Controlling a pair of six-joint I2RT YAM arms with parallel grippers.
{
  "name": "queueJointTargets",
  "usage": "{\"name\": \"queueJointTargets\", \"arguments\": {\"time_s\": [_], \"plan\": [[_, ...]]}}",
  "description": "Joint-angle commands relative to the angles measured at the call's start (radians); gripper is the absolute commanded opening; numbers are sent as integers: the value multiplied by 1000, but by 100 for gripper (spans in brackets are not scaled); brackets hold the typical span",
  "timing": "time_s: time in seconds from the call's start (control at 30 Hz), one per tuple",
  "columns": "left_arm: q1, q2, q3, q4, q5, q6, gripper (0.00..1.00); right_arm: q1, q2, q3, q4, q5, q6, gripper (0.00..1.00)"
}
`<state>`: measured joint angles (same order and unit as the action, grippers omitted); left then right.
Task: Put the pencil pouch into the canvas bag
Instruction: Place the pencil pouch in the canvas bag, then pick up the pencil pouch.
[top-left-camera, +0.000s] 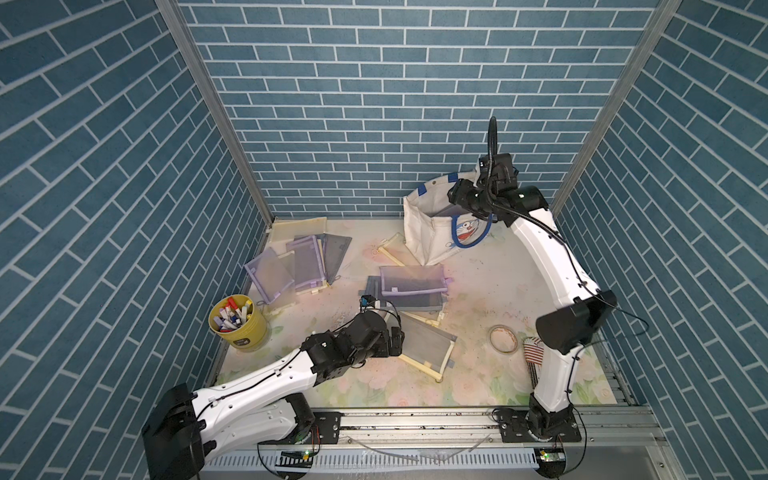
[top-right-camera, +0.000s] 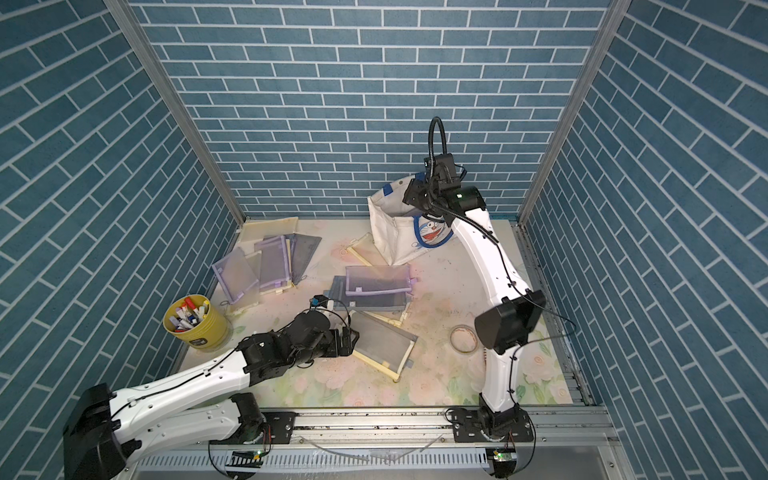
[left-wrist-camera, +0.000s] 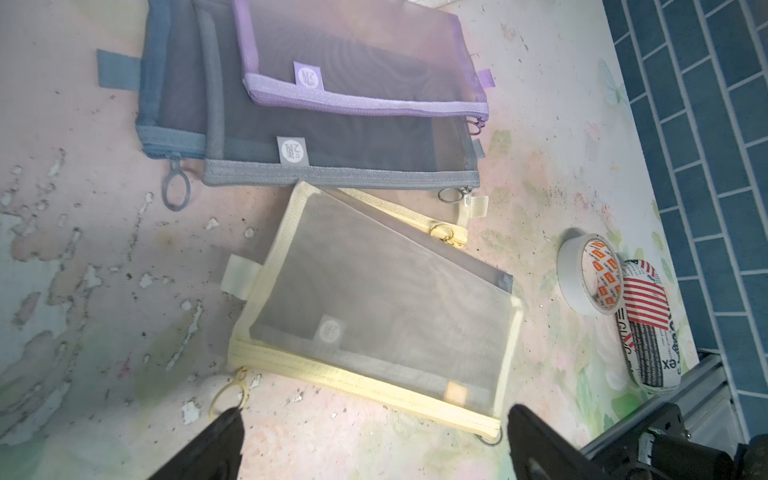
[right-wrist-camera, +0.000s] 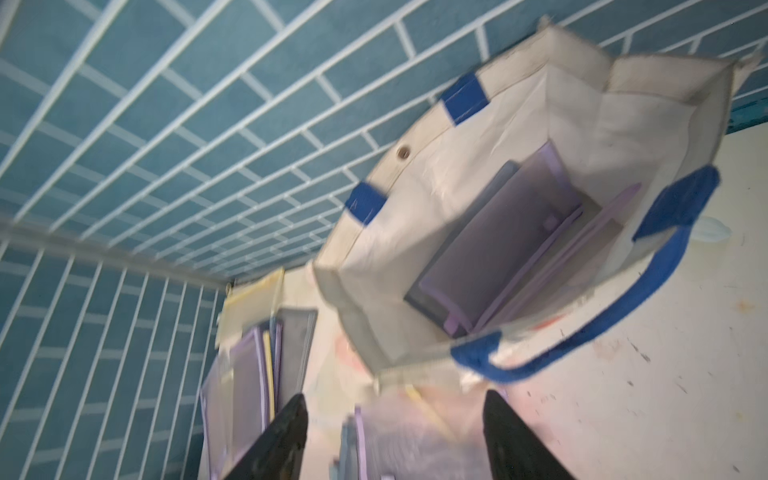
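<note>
The cream canvas bag with blue handles stands open at the back right. My right gripper hangs over its mouth, open, with nothing between the fingers. In the right wrist view, purple and grey mesh pencil pouches stand on edge inside the canvas bag. My left gripper is open low over the mat, its fingertips just short of the zipper edge of a yellow-trimmed mesh pouch, not touching it.
A stack of purple and grey pouches lies mid-table, and several more lie at the back left. A yellow cup of markers stands at the left. A tape roll and a striped, printed item sit near the right arm's base.
</note>
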<state>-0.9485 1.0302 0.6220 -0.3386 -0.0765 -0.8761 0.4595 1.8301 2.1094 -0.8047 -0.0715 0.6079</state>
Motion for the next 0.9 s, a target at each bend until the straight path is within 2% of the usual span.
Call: {"name": "queueJointTargets", "arguments": {"time_s": [0.0,0.13,0.27,0.5,0.67,0.87], "plan": [[2,36,-31,16,75,-62,99,16,-139,-281,-28,-218,-181,66],[12,51,-105,142,110,-130,99,24,-271,-604,23,-406,-190,66],[36,84,-181,277,137,-219,96,44,-259,-786,27,-570,-217,64],[36,158,-290,479,136,-352,92,95,-153,-869,79,-712,-263,61],[36,219,-313,548,126,-371,85,126,-71,-888,89,-774,-295,56],[37,262,-278,526,109,-383,77,131,-34,-931,128,-726,-310,55]]}}
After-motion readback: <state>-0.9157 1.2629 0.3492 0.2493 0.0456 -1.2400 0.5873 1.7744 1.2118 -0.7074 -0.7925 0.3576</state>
